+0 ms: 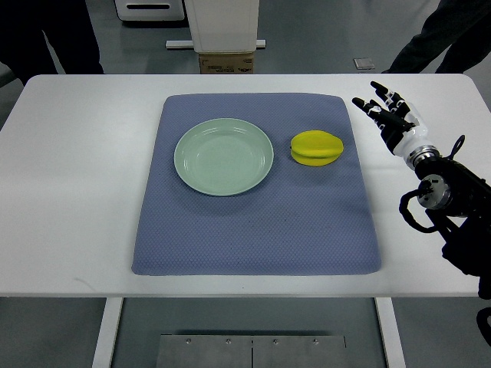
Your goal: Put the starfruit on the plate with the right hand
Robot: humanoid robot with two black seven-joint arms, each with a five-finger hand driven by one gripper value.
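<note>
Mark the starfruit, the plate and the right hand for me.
starfruit [316, 148], top view, middle of its yellow top.
plate [223, 156], top view, bare green centre.
right hand [390, 115], top view, palm below the spread fingers.

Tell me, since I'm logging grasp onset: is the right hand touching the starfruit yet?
Apart. The top view shows bare mat between the right hand, fingers spread, and the starfruit.
</note>
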